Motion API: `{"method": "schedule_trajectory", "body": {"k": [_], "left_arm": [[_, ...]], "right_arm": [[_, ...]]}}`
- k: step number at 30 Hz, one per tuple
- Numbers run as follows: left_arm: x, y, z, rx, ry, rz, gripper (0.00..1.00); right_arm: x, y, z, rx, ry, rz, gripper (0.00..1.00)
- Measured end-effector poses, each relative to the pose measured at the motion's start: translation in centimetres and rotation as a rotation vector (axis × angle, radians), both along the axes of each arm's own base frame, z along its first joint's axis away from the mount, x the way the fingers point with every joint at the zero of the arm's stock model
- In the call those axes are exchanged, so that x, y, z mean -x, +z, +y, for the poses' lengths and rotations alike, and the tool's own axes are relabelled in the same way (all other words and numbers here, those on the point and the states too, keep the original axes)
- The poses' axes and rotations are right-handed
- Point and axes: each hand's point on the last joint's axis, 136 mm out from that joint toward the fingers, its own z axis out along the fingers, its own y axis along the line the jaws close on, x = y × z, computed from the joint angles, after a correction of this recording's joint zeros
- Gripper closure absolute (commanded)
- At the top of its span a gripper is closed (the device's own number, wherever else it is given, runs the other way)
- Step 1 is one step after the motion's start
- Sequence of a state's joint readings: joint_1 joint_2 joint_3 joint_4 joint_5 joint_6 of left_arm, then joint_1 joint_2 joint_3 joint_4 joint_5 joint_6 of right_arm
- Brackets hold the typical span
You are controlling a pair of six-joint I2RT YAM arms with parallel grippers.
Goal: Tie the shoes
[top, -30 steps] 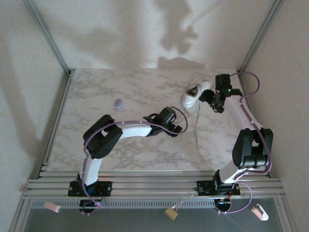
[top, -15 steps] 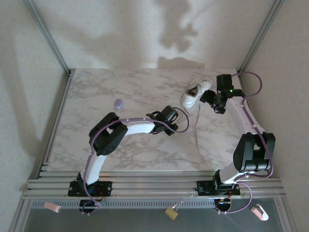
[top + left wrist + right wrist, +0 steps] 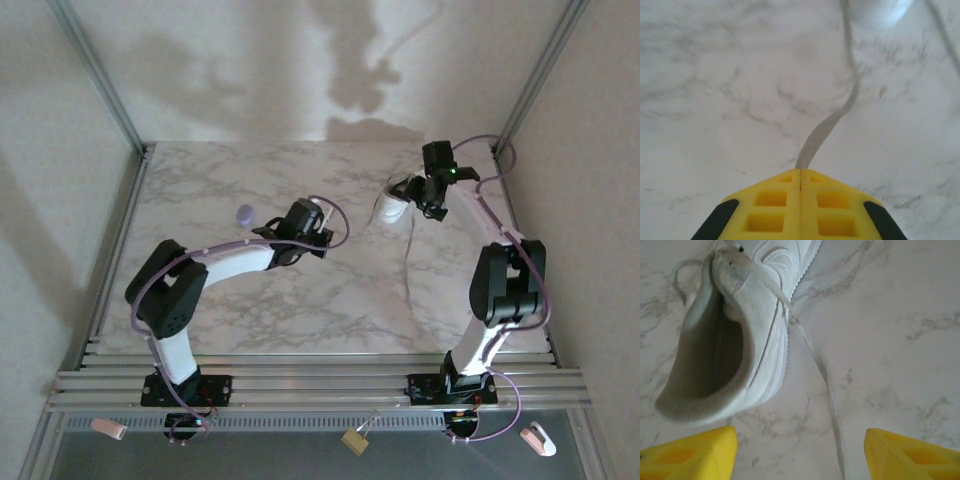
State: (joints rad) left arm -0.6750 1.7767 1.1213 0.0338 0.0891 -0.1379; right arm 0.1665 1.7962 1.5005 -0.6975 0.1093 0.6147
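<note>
**A:** Pinched one white lace (image 3: 824, 131) tight in the left gripper (image 3: 800, 172), drawn out from the sneaker (image 3: 390, 207).

**B:** Held the right gripper (image 3: 800, 455) spread wide, gripping nothing, just behind the heel, far right on the marble table (image 3: 300, 310).

**A:** No cross, no loop, no knot seen.

**B:** Judged barely begun: other lace (image 3: 832, 405) left slack, whole bow ahead.

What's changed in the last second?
The left gripper closed on a lace and drew it to the left, away from the shoe. The right gripper, open, moved left and a little farther out, over the shoe. The purple object stayed put, and the shoe looks about where it was.
</note>
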Motion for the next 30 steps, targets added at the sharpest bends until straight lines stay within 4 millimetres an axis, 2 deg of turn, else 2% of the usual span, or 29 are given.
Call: {"method": "schedule_trajectory", "body": {"k": [3,7,11,16,24,30], "left_arm": [[-0.4,1.7,0.6,0.047,0.034,-0.036,1.00],[-0.3,0.9,1.6,0.055,0.065,-0.017,1.00],[-0.4,-0.1,2.7,0.047,0.093,0.006,1.00],[-0.8,0.6,3.5,0.060,0.122,-0.004,1.00],[-1.9,3.5,5.8,0.107,0.206,-0.053,1.00],[-2.0,5.0,7.0,0.133,0.248,-0.080,1.00]], "right_arm": [[-1.8,-1.6,0.3,0.002,-0.011,0.029,0.32],[-4.0,-2.7,1.0,-0.005,-0.013,0.041,0.33],[-5.3,-2.9,1.8,-0.014,-0.008,0.036,0.35],[-6.5,-3.2,2.1,-0.008,-0.007,0.046,0.40],[-5.6,-5.9,1.9,0.013,-0.003,0.135,0.57],[-6.0,-6.1,2.7,0.014,0.016,0.135,0.80]]}}
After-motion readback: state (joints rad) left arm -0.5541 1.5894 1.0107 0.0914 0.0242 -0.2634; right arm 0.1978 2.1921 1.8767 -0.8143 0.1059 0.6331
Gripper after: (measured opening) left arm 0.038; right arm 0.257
